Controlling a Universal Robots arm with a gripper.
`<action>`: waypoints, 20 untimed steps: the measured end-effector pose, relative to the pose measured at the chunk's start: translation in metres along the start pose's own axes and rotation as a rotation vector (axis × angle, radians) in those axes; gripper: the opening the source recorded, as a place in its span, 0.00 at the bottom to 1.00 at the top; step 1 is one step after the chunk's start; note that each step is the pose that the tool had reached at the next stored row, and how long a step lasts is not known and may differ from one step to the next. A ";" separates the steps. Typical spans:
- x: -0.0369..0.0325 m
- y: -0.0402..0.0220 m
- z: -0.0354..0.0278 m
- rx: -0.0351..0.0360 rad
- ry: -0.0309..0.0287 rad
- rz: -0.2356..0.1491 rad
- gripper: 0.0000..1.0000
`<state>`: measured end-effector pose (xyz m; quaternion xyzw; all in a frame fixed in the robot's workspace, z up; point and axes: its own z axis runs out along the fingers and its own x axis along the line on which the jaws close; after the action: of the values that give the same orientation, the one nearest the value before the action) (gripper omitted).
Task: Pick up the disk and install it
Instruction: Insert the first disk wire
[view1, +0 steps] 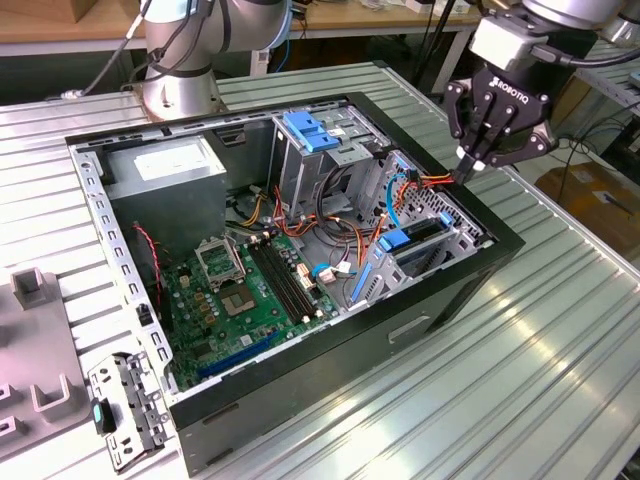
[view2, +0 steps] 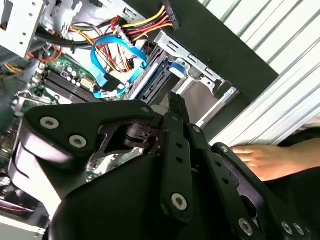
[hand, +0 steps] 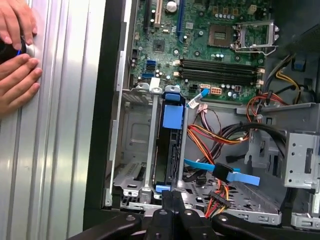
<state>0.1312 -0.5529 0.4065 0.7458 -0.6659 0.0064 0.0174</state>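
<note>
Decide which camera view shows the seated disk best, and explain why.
The first wrist view: it looks straight onto the disk, seated in its bay, blue carrier tab up front. The exterior view shows its blue carrier obliquely; the second wrist view, one edge beside cables.

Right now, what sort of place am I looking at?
Probably a robotics lab: an open black desktop computer case with a green motherboard sits on a ribbed aluminium table, and a silver-grey robot arm stands beside it.

black pincer (view1: 469, 164), silver-grey arm (view1: 185, 50)
</note>
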 end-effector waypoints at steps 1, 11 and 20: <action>0.0000 0.0000 0.0003 0.0012 0.0005 -0.037 0.11; -0.0001 -0.0003 0.0011 0.0060 0.0031 -0.183 0.11; -0.0001 -0.0003 0.0011 0.0062 0.0032 -0.188 0.11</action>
<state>0.1315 -0.5528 0.4055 0.8050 -0.5929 0.0080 0.0167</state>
